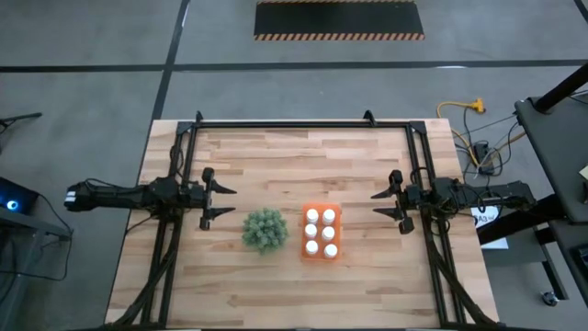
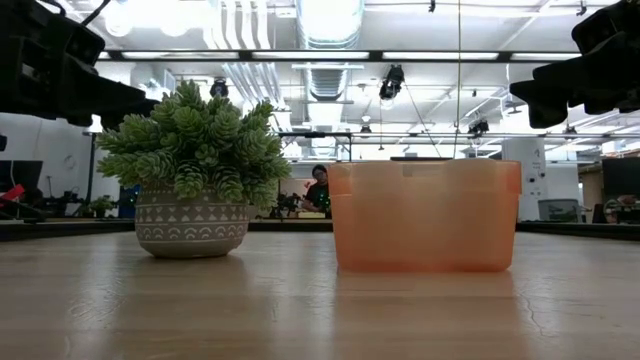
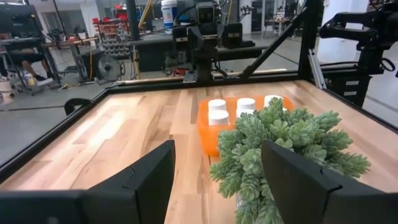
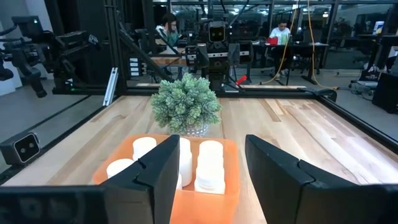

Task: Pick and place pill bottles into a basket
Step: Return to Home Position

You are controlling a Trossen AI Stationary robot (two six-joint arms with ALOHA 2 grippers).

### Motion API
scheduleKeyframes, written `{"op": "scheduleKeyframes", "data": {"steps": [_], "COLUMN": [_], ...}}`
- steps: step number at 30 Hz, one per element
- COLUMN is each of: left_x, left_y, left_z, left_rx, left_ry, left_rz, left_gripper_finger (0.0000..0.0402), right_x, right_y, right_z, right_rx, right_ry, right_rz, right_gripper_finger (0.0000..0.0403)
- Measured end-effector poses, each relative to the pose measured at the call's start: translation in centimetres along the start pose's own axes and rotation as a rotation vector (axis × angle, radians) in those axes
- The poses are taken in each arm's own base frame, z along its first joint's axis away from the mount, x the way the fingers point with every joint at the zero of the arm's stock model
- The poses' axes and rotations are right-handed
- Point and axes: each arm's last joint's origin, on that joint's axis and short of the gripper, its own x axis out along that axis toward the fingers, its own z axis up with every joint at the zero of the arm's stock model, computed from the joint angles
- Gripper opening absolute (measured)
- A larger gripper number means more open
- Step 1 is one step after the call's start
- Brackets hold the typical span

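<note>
The orange basket [image 1: 322, 232] stands on the table's middle, right of centre. Several white pill bottles [image 1: 321, 231] stand upright in it in two rows; they also show in the right wrist view [image 4: 210, 165] and the left wrist view [image 3: 218, 112]. My left gripper [image 1: 223, 202] is open and empty at the table's left side, above the table. My right gripper [image 1: 381, 203] is open and empty at the right side, pointing toward the basket. In the low view the basket [image 2: 425, 215] rests on its bottom.
A round green bushy plant [image 1: 265, 229] in a patterned pot [image 2: 191, 222] stands just left of the basket. Dark metal rails [image 1: 418, 175] run along the table's left, right and far sides. People sit in the room beyond the table [image 4: 281, 32].
</note>
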Motion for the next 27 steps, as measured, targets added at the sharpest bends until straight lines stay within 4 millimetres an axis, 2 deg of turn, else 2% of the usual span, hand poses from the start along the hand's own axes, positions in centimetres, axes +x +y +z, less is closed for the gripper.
{"op": "scheduleKeyframes", "data": {"steps": [27], "left_x": [0.35], "left_y": [-0.05], "left_z": [-0.46], "left_rx": [0.003], "left_ry": [0.053], "left_rz": [-0.006], "left_gripper_finger": [0.0221], "right_x": [0.00], "right_y": [0.00], "right_z": [0.00], "right_rx": [-0.001], "right_ry": [0.000], "right_rz": [0.000], "right_gripper_finger": [0.0171]}}
